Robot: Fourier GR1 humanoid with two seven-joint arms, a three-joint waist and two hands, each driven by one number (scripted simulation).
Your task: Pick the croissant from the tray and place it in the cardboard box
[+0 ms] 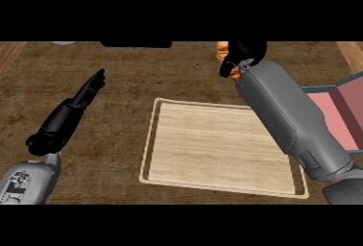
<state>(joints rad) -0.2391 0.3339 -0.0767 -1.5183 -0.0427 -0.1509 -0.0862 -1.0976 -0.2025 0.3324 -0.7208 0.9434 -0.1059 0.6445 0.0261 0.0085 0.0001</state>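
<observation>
Right hand (239,56) raised near the top edge, fingers curled round the orange croissant (223,49), beyond the bare wooden tray (151,144). Left hand (79,103) resting at left, fingers straight. Best swung right and lowered well inside the cardboard box (340,113) before letting go

Single head view, steeply down onto counter (106,168); forearms enter from lower edge; tray (212,144) central.

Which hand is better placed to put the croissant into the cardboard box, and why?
The right hand: its fingers are curled round the croissant, and the cardboard box lies at the right edge beside that forearm. The left hand rests open, far left of the tray.
</observation>
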